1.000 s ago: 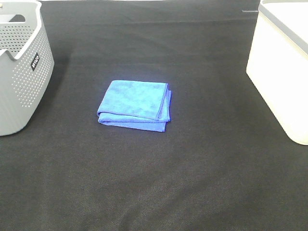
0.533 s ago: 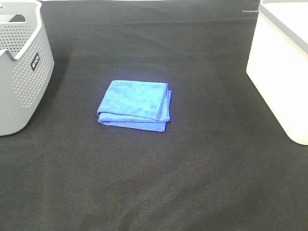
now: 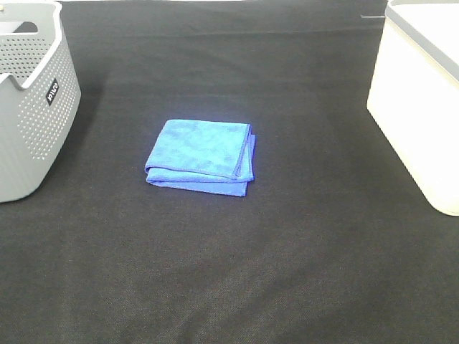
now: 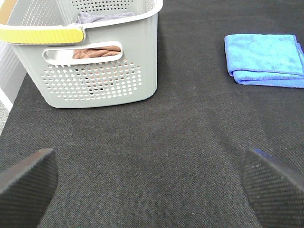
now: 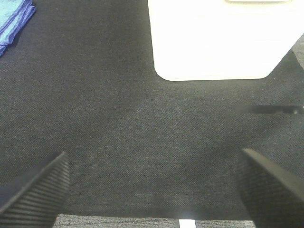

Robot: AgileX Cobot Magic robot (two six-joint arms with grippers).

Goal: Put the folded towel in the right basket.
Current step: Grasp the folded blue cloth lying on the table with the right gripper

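Note:
The folded blue towel (image 3: pixel 201 156) lies flat on the black table cloth near the middle. It also shows in the left wrist view (image 4: pixel 266 59) and, as a corner, in the right wrist view (image 5: pixel 13 21). The right basket (image 3: pixel 423 93) is white and stands at the right edge; its wall shows in the right wrist view (image 5: pixel 218 40). My left gripper (image 4: pixel 147 183) is open and empty over bare cloth, well short of the towel. My right gripper (image 5: pixel 152 187) is open and empty, in front of the white basket. Neither arm shows in the exterior high view.
A grey perforated basket (image 3: pixel 32 100) stands at the left edge, with cloths inside it and a yellow handle in the left wrist view (image 4: pixel 95 57). The black cloth (image 3: pixel 237 258) covers the table.

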